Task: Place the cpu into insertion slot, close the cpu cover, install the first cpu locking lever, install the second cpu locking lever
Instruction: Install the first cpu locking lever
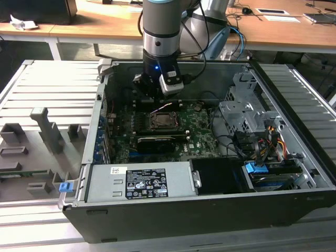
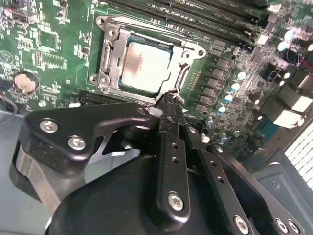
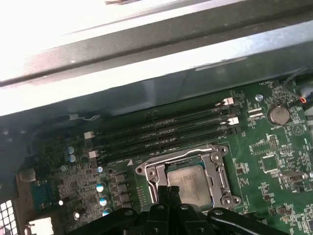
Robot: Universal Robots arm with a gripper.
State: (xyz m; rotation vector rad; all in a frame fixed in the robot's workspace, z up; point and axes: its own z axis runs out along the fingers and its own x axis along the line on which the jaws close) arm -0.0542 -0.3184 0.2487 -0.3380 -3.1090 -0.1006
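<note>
My black two-fingered pincer (image 2: 168, 98) hangs low inside the open dark-grey computer case (image 1: 210, 218), its tips at the edge of the square black insertion slot (image 1: 154, 116).

In both wrist views my fingers are drawn narrow, the tips close against each other, and I cannot tell whether anything thin is pinched between them. The small flat square cpu (image 2: 145, 66) with its dull silver-grey top lies seated in the slot on the green motherboard (image 2: 49, 49). The thin grey metal cpu cover (image 2: 108, 51) lies down flat around the chip, which shows through its window. In the first wrist view a thin metal lever rod (image 3: 171, 157) runs along the side of the slot nearest the long black memory slots (image 3: 161, 129); I cannot tell whether it is latched.
</note>
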